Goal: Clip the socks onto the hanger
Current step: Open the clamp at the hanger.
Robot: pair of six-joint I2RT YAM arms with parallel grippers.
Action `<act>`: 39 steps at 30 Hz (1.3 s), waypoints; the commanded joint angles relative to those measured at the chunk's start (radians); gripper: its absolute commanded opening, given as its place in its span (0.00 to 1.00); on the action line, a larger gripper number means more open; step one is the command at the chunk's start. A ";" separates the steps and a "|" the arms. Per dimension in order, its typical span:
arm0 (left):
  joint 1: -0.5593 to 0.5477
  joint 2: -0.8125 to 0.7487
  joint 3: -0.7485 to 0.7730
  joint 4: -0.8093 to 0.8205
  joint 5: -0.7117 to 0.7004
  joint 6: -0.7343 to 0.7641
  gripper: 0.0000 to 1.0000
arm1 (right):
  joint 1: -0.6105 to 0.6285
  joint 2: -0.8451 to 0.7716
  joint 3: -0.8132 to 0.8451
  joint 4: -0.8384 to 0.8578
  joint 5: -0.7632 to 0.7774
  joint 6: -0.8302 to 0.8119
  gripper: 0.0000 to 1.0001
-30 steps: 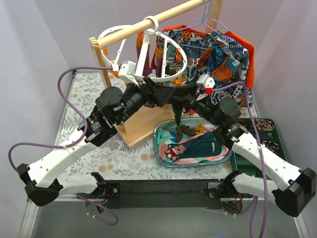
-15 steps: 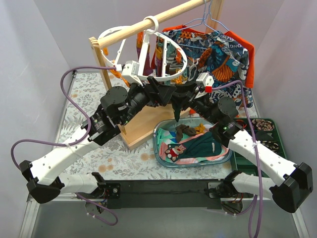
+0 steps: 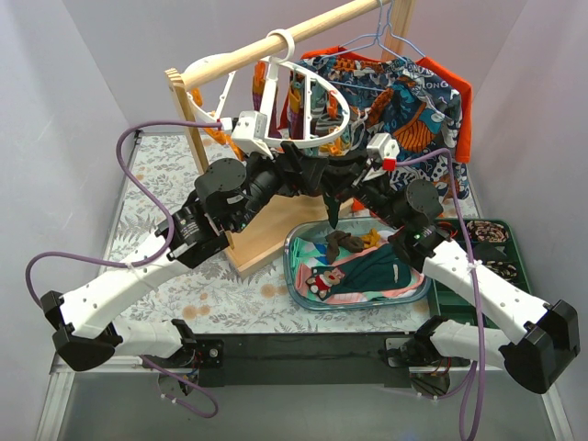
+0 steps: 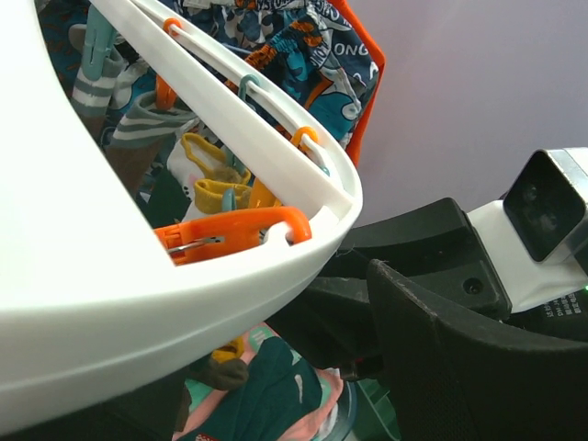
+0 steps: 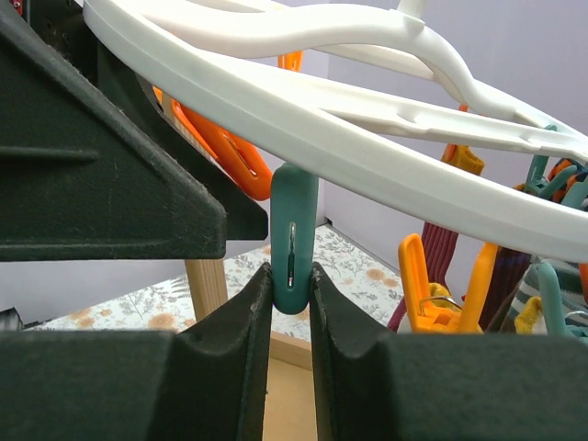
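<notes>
Both arms are up at the near rim of the hanger [image 5: 367, 129], which hangs from the rail [image 3: 239, 57] with the shirt [image 3: 413, 101] close behind it.

Right gripper [image 5: 292, 276]: fingers closed on the lower end of a teal peg [image 5: 294, 230]. The peg hangs straight down from the white rim, long axis vertical, slit facing the wrist camera. Cannot tell whether its mouth is sprung open.

Left gripper [image 3: 299, 175]: pressed up under the same stretch of rim, just beside the right one and nearly touching it. Its fingers show in the left wrist view, and they are part open.

A dark sock [image 3: 331, 213] dangles below the point where the two grippers meet, long axis vertical, toe down over the bin [image 3: 367, 301]. Which gripper holds it I cannot tell. More socks [image 3: 363, 266] lie in the bin.

Key relation, as I judge it: the sock's top edge sits just under the teal peg, so the move is short and upward into the peg's mouth, with the left arm the likelier one to feed it.

Room is tight — an orange peg [image 4: 230, 234] hangs from the rim right beside the left wrist, other pegs crowd the far side, and the two black gripper bodies leave almost no gap between them. Open space lies only downward, toward the bin.
</notes>
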 commanded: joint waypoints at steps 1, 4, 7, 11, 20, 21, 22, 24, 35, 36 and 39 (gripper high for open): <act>-0.008 0.004 0.039 -0.018 -0.055 0.040 0.69 | -0.007 -0.017 -0.016 0.062 0.001 0.002 0.15; -0.011 -0.001 0.038 -0.018 -0.071 0.039 0.69 | -0.008 -0.021 -0.025 0.062 0.000 0.004 0.04; -0.014 0.001 0.039 -0.018 -0.077 0.048 0.69 | -0.007 -0.021 -0.039 0.060 -0.017 -0.013 0.01; -0.016 0.005 0.033 -0.033 -0.088 0.052 0.70 | -0.013 -0.017 -0.066 0.038 -0.039 -0.052 0.01; -0.019 0.025 0.005 -0.049 -0.196 0.058 0.68 | -0.017 -0.006 -0.071 -0.029 -0.066 -0.108 0.01; -0.017 0.033 0.009 -0.045 -0.200 0.074 0.68 | -0.019 -0.004 -0.065 -0.030 -0.072 -0.107 0.01; -0.017 0.041 0.015 -0.042 -0.197 0.084 0.67 | -0.022 -0.001 -0.060 -0.032 -0.089 -0.104 0.01; -0.017 0.062 0.024 -0.016 -0.165 0.111 0.67 | -0.024 0.002 -0.049 -0.035 -0.103 -0.089 0.01; -0.007 -0.008 -0.162 0.340 -0.022 0.210 0.59 | -0.051 -0.004 -0.011 -0.038 -0.186 0.017 0.01; -0.004 -0.002 -0.150 0.334 -0.005 0.206 0.58 | -0.054 -0.004 -0.010 -0.038 -0.190 0.023 0.01; 0.000 0.012 -0.136 0.295 -0.012 0.164 0.58 | -0.062 -0.006 -0.006 -0.038 -0.200 0.039 0.01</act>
